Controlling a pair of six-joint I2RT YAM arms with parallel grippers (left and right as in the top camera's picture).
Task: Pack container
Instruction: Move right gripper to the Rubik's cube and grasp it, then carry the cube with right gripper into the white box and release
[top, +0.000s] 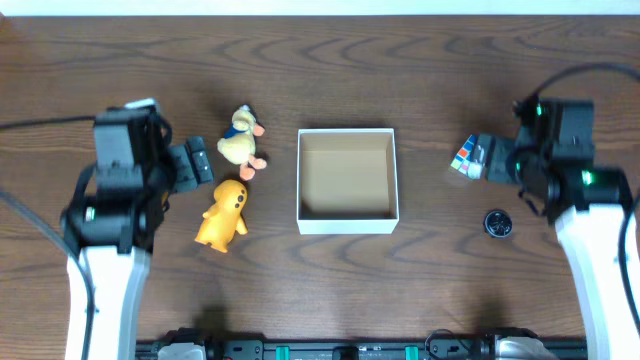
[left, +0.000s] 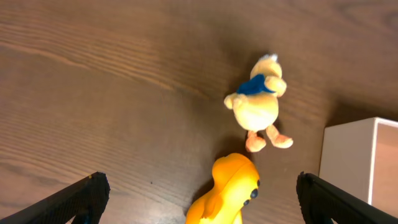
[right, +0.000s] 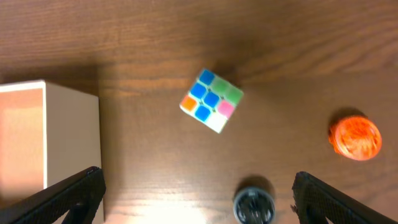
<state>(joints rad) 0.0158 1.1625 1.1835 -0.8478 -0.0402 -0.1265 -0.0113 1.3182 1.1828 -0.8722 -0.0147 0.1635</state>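
The container, a square shallow box with white walls and a tan inside, sits empty at the table's middle. A plush yellow duck and an orange-yellow figure lie left of it. My left gripper is open and empty above them; in the left wrist view the figure lies between the fingers, below them, with the duck beyond. My right gripper is open and empty over a colourful puzzle cube, which also shows in the right wrist view, ahead of the fingers.
A black round disc lies right of the container, near the right fingers. An orange ball lies further right, hidden under the arm in the overhead view. The container's white wall shows at each wrist view's edge.
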